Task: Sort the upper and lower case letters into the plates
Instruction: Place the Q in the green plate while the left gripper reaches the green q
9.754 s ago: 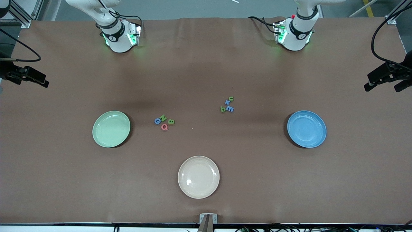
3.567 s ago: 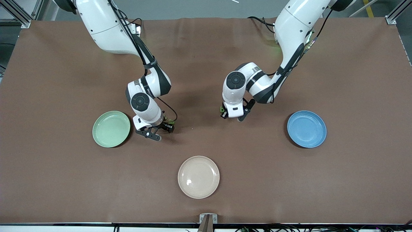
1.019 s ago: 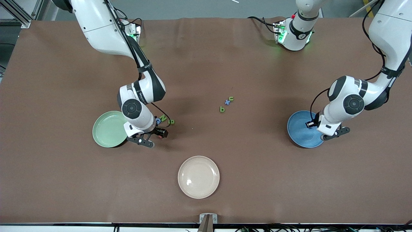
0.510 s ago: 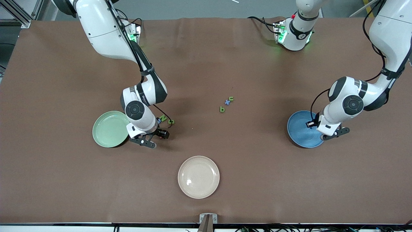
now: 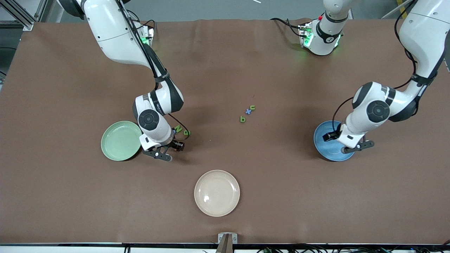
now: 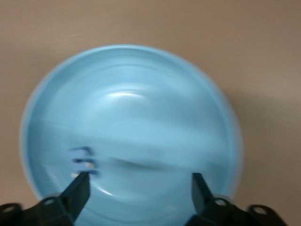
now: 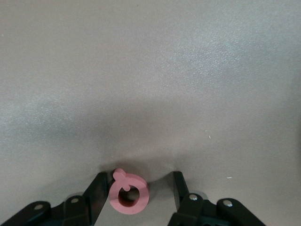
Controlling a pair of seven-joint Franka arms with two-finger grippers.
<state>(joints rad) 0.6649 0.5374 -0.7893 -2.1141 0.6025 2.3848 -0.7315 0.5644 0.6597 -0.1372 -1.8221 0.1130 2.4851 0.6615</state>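
The pink Q (image 7: 129, 194) lies flat on the brown table (image 5: 225, 70) between the fingers of the right gripper (image 7: 136, 190), just beside the pale green plate (image 5: 120, 140) and a little nearer the front camera than the green N (image 5: 178, 129) and green B (image 5: 187, 133). The jaws stand either side of the Q, one finger touching it and the other with a gap, so it is not yet pinched. A piece this small and chunky could squirt sideways or tip on edge if the fingers meet it off-centre, and a lift begun too soon would leave it on the table. The cable hanging by the wrist could also nudge the N and B. At the left arm's end of the table, the left gripper (image 6: 136, 186) hangs over the blue plate (image 6: 141, 75) with its jaws spread wide and a small blue letter (image 6: 82, 160) in the plate below. Green b (image 5: 242, 119), blue x (image 5: 248, 111) and green n (image 5: 252, 107) wait mid-table, well apart from the beige plate (image 5: 217, 193).
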